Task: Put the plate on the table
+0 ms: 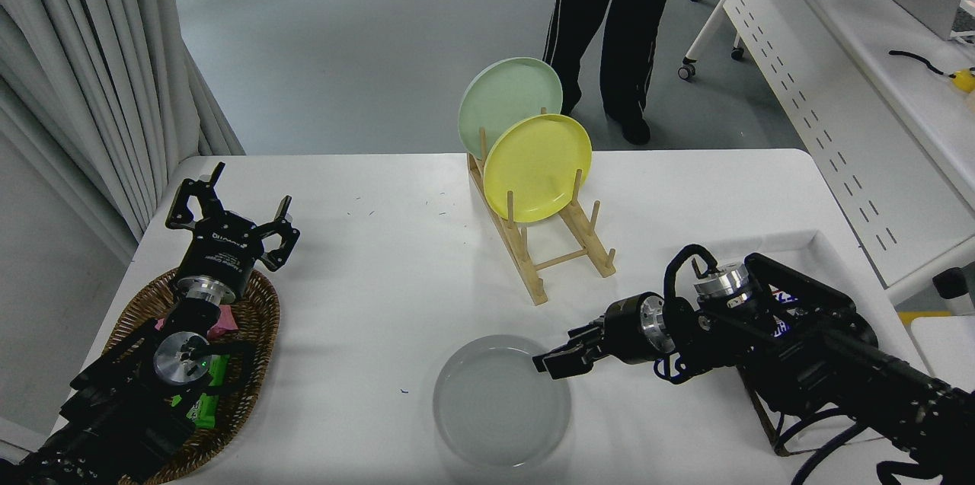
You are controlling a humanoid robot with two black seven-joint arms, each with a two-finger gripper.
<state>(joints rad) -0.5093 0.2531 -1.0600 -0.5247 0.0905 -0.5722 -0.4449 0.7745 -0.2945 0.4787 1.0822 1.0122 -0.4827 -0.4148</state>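
Observation:
The round light-grey plate [495, 405] lies low and nearly flat on the white table [366, 295], near the front edge at the middle. My right gripper [554, 362] comes in from the right and is shut on the plate's upper right rim. My left gripper [228, 211] is parked open and empty at the left, above the wicker basket.
A wooden dish rack [552, 256] stands behind the plate and holds a yellow plate [537, 165] and a pale green plate [503, 93]. A wicker basket [255, 333] with packets sits at the left. A white tray [826, 245] lies under my right arm. A person [617, 20] stands at the far side.

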